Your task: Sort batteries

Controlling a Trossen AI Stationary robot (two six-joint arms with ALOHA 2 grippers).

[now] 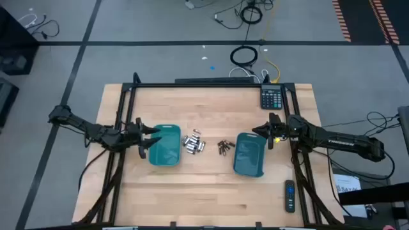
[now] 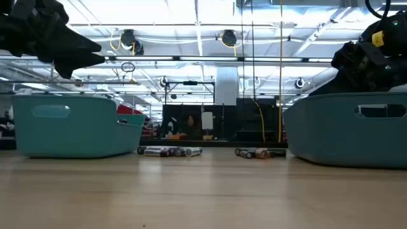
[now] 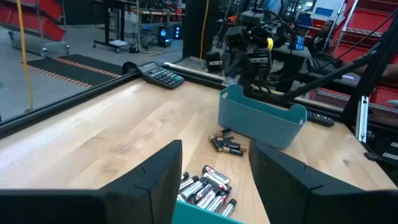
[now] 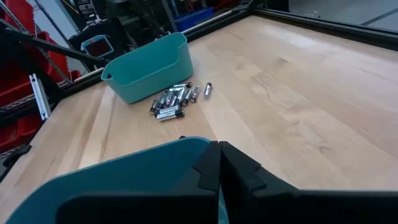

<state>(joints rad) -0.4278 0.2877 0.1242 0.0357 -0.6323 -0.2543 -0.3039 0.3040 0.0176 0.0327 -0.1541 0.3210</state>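
Observation:
Two loose heaps of batteries lie on the table between two teal trays. The silvery-white batteries (image 1: 193,143) (image 3: 205,185) (image 4: 173,101) lie beside the left tray (image 1: 167,148) (image 2: 76,124). The thinner dark batteries (image 1: 223,147) (image 3: 227,144) (image 2: 259,152) lie beside the right tray (image 1: 249,154) (image 3: 261,121) (image 4: 124,177). My left gripper (image 1: 148,140) (image 3: 214,163) hovers open over the left tray's left half, pointing toward the heaps. My right gripper (image 1: 259,133) (image 4: 219,169) is shut above the right tray's far right rim. Both stand clear of the batteries.
A calculator (image 1: 271,98) (image 3: 163,76) lies at the table's far right corner and a black remote (image 1: 289,195) near its right near edge. The metal frame (image 1: 211,84) runs along the far edge. Bare wood (image 1: 204,191) lies toward the near edge.

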